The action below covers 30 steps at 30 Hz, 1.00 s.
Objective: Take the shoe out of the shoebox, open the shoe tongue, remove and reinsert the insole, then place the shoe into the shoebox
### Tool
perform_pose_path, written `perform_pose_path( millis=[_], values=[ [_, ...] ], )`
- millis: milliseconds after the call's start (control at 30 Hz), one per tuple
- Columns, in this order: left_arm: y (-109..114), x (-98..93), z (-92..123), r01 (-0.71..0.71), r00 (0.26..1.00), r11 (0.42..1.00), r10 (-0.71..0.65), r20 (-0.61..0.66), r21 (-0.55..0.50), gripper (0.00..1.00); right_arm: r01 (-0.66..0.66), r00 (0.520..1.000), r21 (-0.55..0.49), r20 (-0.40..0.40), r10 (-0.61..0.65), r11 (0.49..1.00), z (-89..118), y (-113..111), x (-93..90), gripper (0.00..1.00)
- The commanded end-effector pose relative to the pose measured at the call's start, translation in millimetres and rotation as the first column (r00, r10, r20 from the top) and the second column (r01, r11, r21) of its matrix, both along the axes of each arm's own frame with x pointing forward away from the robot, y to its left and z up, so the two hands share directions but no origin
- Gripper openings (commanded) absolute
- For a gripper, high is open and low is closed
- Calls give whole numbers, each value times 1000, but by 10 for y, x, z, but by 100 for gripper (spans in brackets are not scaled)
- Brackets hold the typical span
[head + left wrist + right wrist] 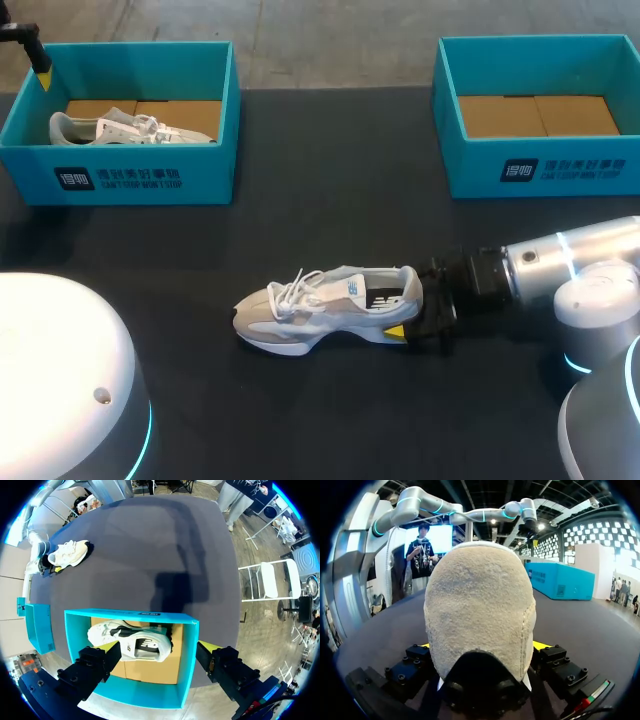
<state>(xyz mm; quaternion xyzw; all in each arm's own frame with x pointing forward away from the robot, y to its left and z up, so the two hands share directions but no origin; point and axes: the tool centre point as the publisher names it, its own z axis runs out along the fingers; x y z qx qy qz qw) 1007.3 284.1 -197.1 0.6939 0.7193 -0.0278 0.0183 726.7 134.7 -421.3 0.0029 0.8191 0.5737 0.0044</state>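
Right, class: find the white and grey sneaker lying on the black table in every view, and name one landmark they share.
Head view: white and grey sneaker mid-table, heel at the right claw.
Left wrist view: sneaker small, far ahead of the left claw.
Right wrist view: sneaker's heel fills the gap between the right claw's fingers.
Shared landmark: the teal cardboard shoebox holding a second sneaker.

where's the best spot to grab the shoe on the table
By the heel, from behind, fingers on its two sides, as the right gripper does: the shoe stands upright, its heel is narrow, and that leaves the laces free.
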Motion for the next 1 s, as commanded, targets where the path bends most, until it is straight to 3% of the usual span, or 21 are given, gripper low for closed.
perform_pose_path(
  millis=[33,67,100,133,800,1000],
  values=[
    [1,-7,9,0,1000,1000,0,0,4,100,-5,1000,0,4,5,1000,-9,30,29,43],
    [1,-7,9,0,1000,1000,0,0,4,100,-7,1000,0,5,7,1000,-9,34,29,33],
    [1,-7,9,0,1000,1000,0,0,4,100,-8,1000,1,7,8,1000,-9,40,29,4],
    [1,-7,9,0,1000,1000,0,0,4,100,-9,1000,3,8,9,1000,-10,46,28,0],
    [1,-7,9,0,1000,1000,0,0,4,100,-14,1000,15,10,14,1000,-28,73,-3,0],
    [-277,-160,174,-50,999,998,50,-14,-28,100,-14,1000,15,10,14,1000,-28,73,-3,0]
  ],
)
